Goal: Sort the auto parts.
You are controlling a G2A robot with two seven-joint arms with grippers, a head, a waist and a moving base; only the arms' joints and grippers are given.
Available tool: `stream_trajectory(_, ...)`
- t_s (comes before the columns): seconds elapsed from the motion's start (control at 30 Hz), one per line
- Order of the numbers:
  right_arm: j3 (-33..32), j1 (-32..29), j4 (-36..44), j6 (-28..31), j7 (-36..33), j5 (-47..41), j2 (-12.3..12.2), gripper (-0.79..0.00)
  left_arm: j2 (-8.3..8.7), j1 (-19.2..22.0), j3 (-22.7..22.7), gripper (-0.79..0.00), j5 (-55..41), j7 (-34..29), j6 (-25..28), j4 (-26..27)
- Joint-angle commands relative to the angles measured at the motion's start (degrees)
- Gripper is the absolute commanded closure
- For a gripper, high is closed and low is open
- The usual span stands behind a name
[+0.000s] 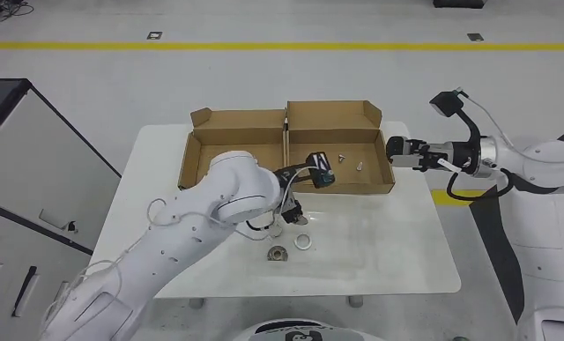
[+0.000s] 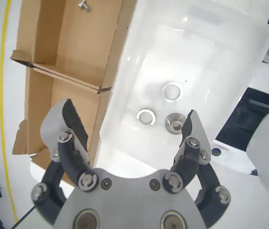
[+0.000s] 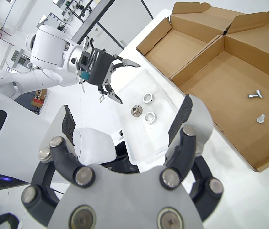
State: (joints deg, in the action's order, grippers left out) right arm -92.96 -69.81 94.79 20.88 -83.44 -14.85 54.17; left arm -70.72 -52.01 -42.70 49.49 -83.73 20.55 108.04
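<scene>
My top camera looks down on the table (image 1: 388,244); both wrist cameras, nearer, share the cardboard box (image 3: 220,79) and white tray (image 3: 146,141).

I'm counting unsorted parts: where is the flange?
Top view: the flange lies in the clear tray, in front of the box, beside two rings.

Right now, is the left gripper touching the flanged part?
Apart. The right wrist view shows a clear gap between the left gripper and the flanged part.
</scene>
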Motion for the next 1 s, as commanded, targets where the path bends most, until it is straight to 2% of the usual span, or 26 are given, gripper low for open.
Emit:
stream_trajectory(0.0,0.0,0.0,0.0,0.0,0.0,0.0,0.0,-0.785,-0.16,0.82,1.24,-0.785,-0.25,-0.23,-0.34,-0.89)
stream_trajectory(0.1,0.0,0.0,0.0,0.0,0.0,0.0,0.0,-0.785,-0.22,1.78,2.14,-0.785,4.51,-0.5,-1.36,-0.97)
stream_trajectory(0.67,0.0,0.0,0.0,0.0,0.0,0.0,0.0,-0.785,-0.27,1.41,2.8,-0.785,3.49,0.03,-0.2,-1.71)
stream_trajectory(0.77,0.0,0.0,0.0,0.0,0.0,0.0,0.0,-0.785,-0.7,3.36,6.29,-0.785,-0.45,0.56,0.57,-5.26)
stream_trajectory(0.97,0.0,0.0,0.0,0.0,0.0,0.0,0.0,-0.785,-2.34,11.81,16.66,-0.785,-8.13,-0.82,-0.82,-11.55)
